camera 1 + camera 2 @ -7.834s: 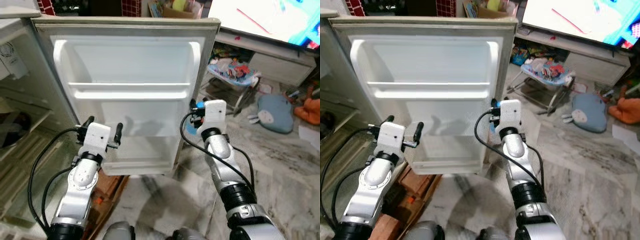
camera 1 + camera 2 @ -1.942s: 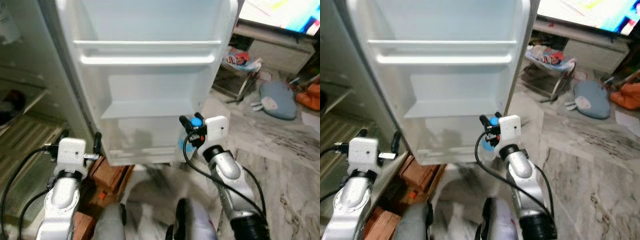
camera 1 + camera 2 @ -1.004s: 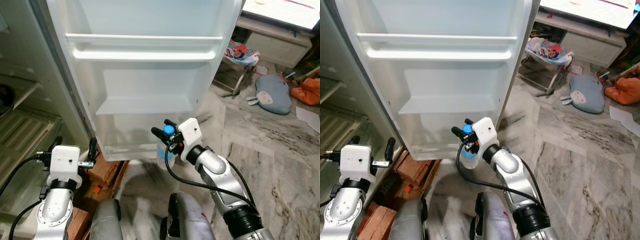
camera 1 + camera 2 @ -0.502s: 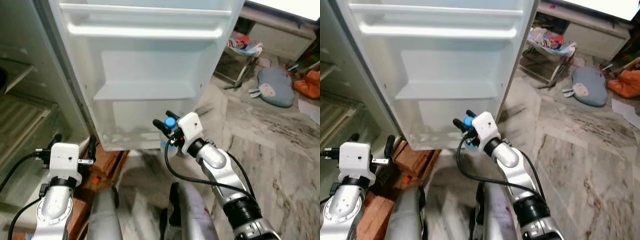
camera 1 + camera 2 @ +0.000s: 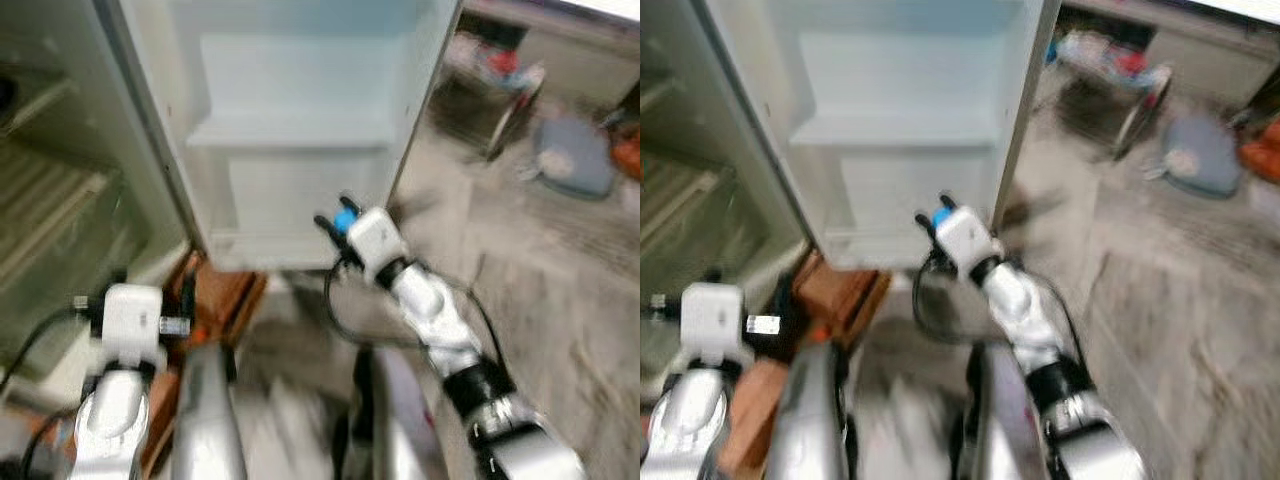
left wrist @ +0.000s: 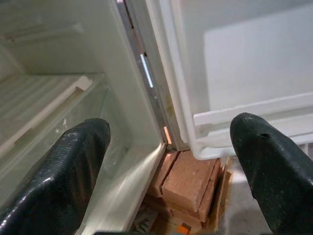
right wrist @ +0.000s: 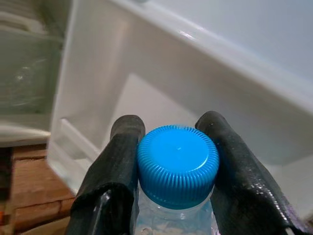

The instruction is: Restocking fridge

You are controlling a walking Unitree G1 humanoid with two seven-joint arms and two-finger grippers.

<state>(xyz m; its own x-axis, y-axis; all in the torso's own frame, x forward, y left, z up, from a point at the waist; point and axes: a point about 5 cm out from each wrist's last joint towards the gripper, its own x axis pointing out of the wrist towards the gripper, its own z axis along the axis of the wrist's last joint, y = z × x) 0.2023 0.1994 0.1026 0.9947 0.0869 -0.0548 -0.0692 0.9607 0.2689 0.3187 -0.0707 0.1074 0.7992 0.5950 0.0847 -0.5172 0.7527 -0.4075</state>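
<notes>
Gripping a blue-capped water bottle [image 7: 177,166] at the neck, the right gripper [image 5: 338,228] sits just before the fridge door's bottom shelf [image 5: 300,205], apparently, through blur. Left gripper [image 6: 166,156], fingers wide, faces bricks [image 6: 188,183] under the fridge [image 6: 73,112].

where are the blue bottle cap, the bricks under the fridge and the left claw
blue bottle cap [image 7: 177,164], right wrist view, top face of the cap
bricks [image 6: 188,185], left wrist view, top of the upper brick
left claw [image 6: 171,164], left wrist view, midway between its fingertips
</notes>
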